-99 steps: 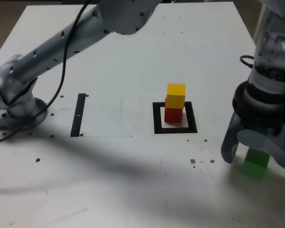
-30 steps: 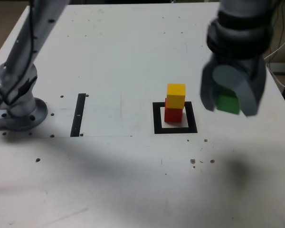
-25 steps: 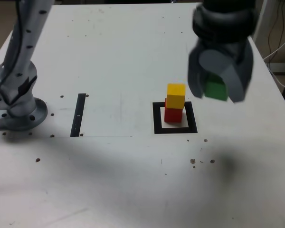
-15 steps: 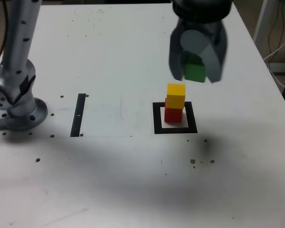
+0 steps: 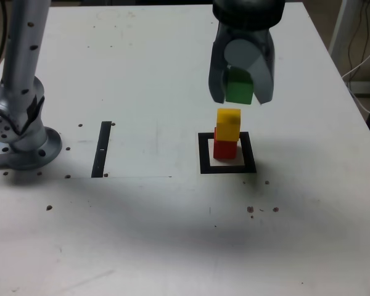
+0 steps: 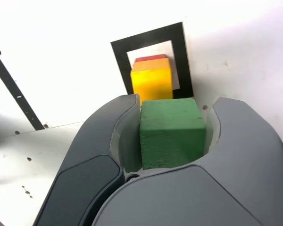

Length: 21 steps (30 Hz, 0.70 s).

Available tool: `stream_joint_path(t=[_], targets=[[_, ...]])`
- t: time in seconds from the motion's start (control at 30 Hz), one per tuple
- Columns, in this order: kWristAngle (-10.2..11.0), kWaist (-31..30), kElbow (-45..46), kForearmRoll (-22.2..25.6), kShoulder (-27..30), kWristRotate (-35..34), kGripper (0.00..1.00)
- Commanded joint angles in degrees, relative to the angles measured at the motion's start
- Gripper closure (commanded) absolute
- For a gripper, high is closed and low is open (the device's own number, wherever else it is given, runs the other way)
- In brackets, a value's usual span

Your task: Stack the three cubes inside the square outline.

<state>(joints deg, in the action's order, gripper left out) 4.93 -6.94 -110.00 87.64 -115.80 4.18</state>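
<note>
Black square outline (image 5: 206, 164) surrounds the red cube (image 5: 224, 150) under the yellow cube (image 5: 228, 124); jaws (image 5: 241, 100) grasp the green cube (image 5: 239, 92).

Bright, whitish glare above; soft grey shadows below in the exterior view.

Exterior view looks down across the bench (image 5: 154, 222) from its near side; wrist view peers closely past the fingers (image 6: 174, 129); both share the square (image 5: 249, 161).

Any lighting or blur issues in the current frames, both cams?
Exterior view: soft dark shadow band across the near tabletop, arm mostly sharp. Wrist view: tabletop washed out nearly white beyond the square outline, green cube shaded on its near face.
</note>
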Motion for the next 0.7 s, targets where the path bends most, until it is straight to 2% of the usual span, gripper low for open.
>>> stream_joint_path(t=[0.0, 0.2, 0.67], targets=[[-0.6, 0.7, 1.3, -0.9, 0.5, -0.3, 0.65], [-1.9, 2.0, 4.4, -3.3, 0.5, -0.3, 0.65], [-3.3, 3.0, 7.5, -6.0, 0.3, -0.2, 0.65]])
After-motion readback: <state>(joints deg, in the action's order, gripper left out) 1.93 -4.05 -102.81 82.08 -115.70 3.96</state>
